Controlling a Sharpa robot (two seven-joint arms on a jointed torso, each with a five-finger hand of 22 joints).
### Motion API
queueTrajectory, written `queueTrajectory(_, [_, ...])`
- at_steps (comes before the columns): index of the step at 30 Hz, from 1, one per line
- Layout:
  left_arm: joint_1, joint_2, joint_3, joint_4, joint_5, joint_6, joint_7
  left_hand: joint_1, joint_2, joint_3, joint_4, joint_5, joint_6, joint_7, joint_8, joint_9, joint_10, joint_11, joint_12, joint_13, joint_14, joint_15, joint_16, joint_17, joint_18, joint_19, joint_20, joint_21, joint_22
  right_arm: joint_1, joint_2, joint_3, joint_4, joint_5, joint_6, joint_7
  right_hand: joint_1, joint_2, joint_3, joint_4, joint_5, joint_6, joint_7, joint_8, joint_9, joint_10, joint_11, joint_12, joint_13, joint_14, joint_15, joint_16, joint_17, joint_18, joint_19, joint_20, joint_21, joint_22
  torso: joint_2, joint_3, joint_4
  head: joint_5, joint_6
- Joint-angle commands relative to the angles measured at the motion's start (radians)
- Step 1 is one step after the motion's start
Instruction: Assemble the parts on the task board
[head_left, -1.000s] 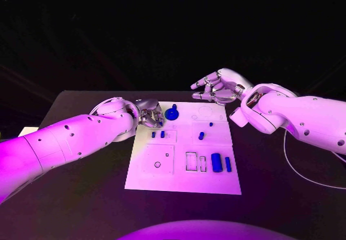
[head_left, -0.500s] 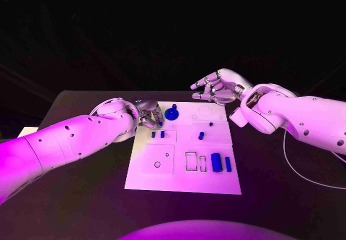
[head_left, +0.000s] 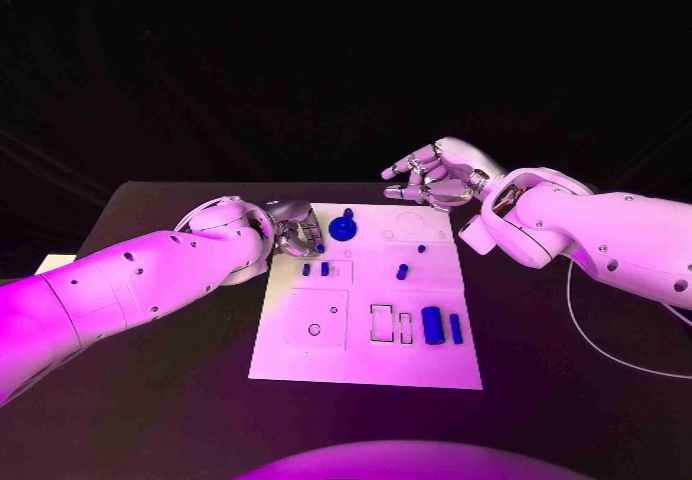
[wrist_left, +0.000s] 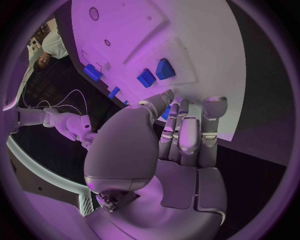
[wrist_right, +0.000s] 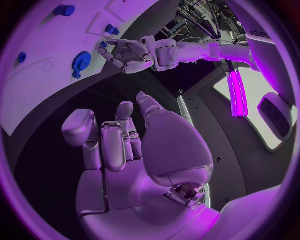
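Flat white task board (head_left: 368, 345); round toothed blue gear (head_left: 343, 229)

left hand (head_left: 294, 228) hangs low with fingers curled inward; right hand (head_left: 440, 172) is raised, fingers loosely bent.

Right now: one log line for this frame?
left hand: fingers curled at task board far-left edge, grasp unclear | right hand: raised beyond far edge, empty | blue gear: on board
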Motion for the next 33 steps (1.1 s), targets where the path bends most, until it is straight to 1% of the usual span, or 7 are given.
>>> queueTrajectory(1, [0.0,-0.009,0.001,0.007,0.002,-0.005,0.001,0.003,-0.012,0.007,-0.001,0.002,-0.006,-0.001,0.0,-0.002,-0.009,0.001,-0.003,-0.001,-0.008,-0.002,-0.004,-0.002,0.011,-0.006,0.001,-0.007,-0.001,-0.001,-0.001,0.0,-0.006,-0.01,0.03,-0.04,0.001,0.012,0.008,-0.001,0.005,0.002,0.003,0.001,-0.002,-0.024,-0.002,-0.037,-0.032,0.043,-0.004,-0.009,-0.003,0.007,-0.006,-0.002,-0.008,-0.007,0.0,-0.0002,0.0005,-0.002,0.001])
queueTrajectory(7, [0.003,-0.058,0.011,0.043,0.072,-0.027,0.024,0.013,-0.019,0.012,-0.011,0.003,-0.011,0.004,0.003,-0.006,-0.019,0.005,0.0,-0.002,-0.027,0.001,-0.025,-0.04,0.021,-0.029,0.005,-0.048,-0.03,-0.001,-0.004,0.0,-0.03,-0.117,0.083,-0.153,0.019,0.008,0.044,-0.004,0.009,-0.004,0.01,0.0,-0.001,-0.112,0.006,-0.264,-0.226,-0.019,0.002,-0.204,-0.22,0.017,-0.032,0.002,-0.049,-0.069,0.0,-0.0013,0.0005,-0.003,0.005])
queueTrajectory(11, [0.014,-0.106,0.015,0.073,0.234,-0.073,0.059,0.014,-0.02,0.013,-0.014,0.003,-0.005,0.007,0.007,-0.007,-0.028,0.009,0.004,-0.002,-0.053,0.003,-0.053,-0.085,0.032,-0.059,0.009,-0.1,-0.067,-0.001,-0.012,0.0,-0.039,-0.231,0.108,-0.203,0.061,-0.002,0.099,-0.033,-0.008,0.015,0.017,0.009,0.001,-0.13,0.012,-0.389,-0.34,-0.024,0.004,-0.285,-0.305,0.016,-0.027,0.003,-0.047,-0.065,-0.003,0.001,0.0033,-0.001,0.006])
queueTrajectory(15, [0.02,-0.152,0.017,0.101,0.541,-0.162,0.158,0.015,-0.006,0.016,-0.013,0.004,0.028,0.001,0.027,-0.002,-0.009,0.003,0.027,0.003,-0.119,-0.002,-0.138,-0.209,0.058,-0.133,0.008,-0.235,-0.165,-0.002,-0.02,0.0,-0.038,-0.419,0.138,-0.25,0.088,-0.02,0.16,-0.064,-0.018,0.054,0.009,0.024,0.004,-0.112,0.013,-0.493,-0.445,-0.01,0.003,-0.303,-0.323,0.008,-0.007,0.006,-0.023,-0.024,-0.006,-0.0015,0.0059,-0.013,0.013])
queueTrajectory(19, [0.017,-0.184,0.012,0.131,0.904,-0.204,0.291,0.026,0.018,0.024,-0.018,0.01,0.049,-0.006,0.044,0.001,0.008,-0.004,0.052,0.006,-0.225,-0.009,-0.278,-0.394,0.059,-0.174,0.002,-0.266,-0.177,-0.011,-0.026,-0.001,-0.026,-0.583,0.169,-0.311,0.076,-0.044,0.243,-0.08,-0.048,0.088,0.006,0.024,0.0,-0.043,0.013,-0.627,-0.582,0.001,0.009,-0.315,-0.334,0.009,-0.003,0.008,-0.01,-0.009,-0.007,-0.0041,0.0044,-0.024,0.024])
queueTrajectory(24, [0.005,-0.223,0.007,0.186,1.278,-0.215,0.429,0.012,0.031,-0.009,-0.012,0.007,0.056,-0.016,0.055,0.001,0.05,-0.019,0.1,0.021,-0.239,-0.016,-0.31,-0.439,0.06,-0.185,-0.003,-0.284,-0.187,-0.033,-0.033,-0.001,-0.003,-0.77,0.187,-0.359,0.067,-0.063,0.274,-0.087,-0.093,0.107,-0.006,0.02,0.0,-0.034,0.013,-0.67,-0.634,0.001,0.007,-0.329,-0.35,0.007,-0.007,0.012,-0.012,-0.014,-0.01,-0.0103,0.004,-0.044,0.035])
queueTrajectory(33, [-0.005,-0.273,0.003,0.262,1.457,-0.21,0.518,-0.004,0.045,-0.061,-0.006,0.007,0.055,-0.023,0.065,0.0,0.049,-0.028,0.143,0.036,-0.233,-0.021,-0.314,-0.457,0.059,-0.177,-0.007,-0.306,-0.203,-0.059,-0.044,-0.006,0.007,-0.893,0.18,-0.372,0.057,-0.084,0.294,-0.088,-0.122,0.112,-0.007,0.011,-0.002,-0.041,0.018,-0.7,-0.675,0.003,0.011,-0.337,-0.359,0.009,-0.014,0.016,-0.019,-0.024,-0.011,-0.0145,0.006,-0.066,0.048])
